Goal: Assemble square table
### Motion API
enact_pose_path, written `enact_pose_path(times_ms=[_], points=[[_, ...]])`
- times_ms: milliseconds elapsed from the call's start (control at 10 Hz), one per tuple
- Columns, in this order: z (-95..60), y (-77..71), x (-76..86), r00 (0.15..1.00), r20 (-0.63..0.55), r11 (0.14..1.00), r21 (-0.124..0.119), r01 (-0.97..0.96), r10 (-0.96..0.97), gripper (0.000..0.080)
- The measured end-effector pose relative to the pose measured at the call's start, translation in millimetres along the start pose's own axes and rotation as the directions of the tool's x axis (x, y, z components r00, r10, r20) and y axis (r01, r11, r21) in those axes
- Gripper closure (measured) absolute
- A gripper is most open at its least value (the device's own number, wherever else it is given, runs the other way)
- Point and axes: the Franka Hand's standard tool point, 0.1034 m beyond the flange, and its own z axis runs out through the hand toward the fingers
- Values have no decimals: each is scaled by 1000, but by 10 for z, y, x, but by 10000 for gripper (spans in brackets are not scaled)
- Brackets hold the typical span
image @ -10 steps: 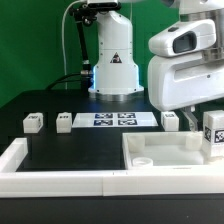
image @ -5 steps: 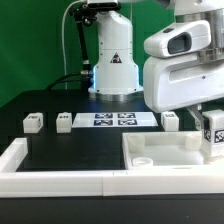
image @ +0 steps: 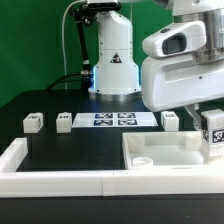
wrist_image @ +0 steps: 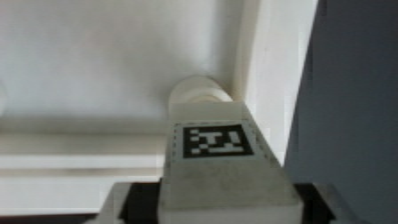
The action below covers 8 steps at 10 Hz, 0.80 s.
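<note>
Only the exterior view catches three spare legs (image: pixel 65 120) far back on the desk (image: pixel 70 150). Wrist view's the close-up: tool (wrist_image: pixel 217 205) pinched narrow around a tagged leg (wrist_image: pixel 214 140).

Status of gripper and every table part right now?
gripper: shut on the held leg.
held leg: clamped between the fingers, over the tabletop's near corner on the exterior view's right; seated or not, cannot tell.
tabletop: lying flat, near left corner hole empty.
loose legs: three, lying apart, ungripped.
</note>
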Motion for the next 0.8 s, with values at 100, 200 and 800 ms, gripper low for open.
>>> enact_pose_path(times_ms=[100, 200, 800], points=[[-2, -4, 6, 997, -6, 997, 0, -83, 83, 503], [-3, -9, -3, 982, -33, 983, 2, -185, 185, 502], [17, -79, -45, 681, -56, 683, 25, -730, 730, 502]])
